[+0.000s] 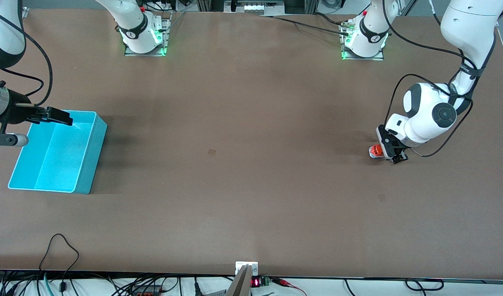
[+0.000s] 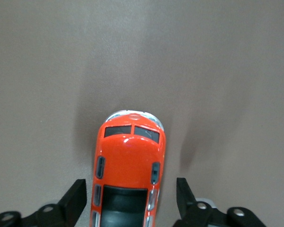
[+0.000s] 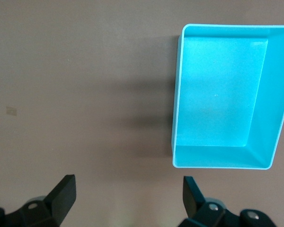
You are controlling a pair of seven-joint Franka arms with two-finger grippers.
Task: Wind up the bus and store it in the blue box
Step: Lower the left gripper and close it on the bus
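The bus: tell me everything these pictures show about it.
The bus is a small, glossy orange toy, plastic by its look, with dark windows, a dark roof panel and a pale front edge. It stands upright on the brown table toward the left arm's end. The left gripper is low around it, one finger on each side with gaps showing, so nothing grips it yet.

Brown table [image 1: 251, 164]: bus [image 1: 375, 151], blue box [image 1: 86, 164].

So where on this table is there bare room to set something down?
The whole middle stretch between the blue box and the bus is bare, as is the strip nearer the front camera. It is tight only around the bus, straddled by the left pincer, and at the box, where the right pincer hangs over its rim.
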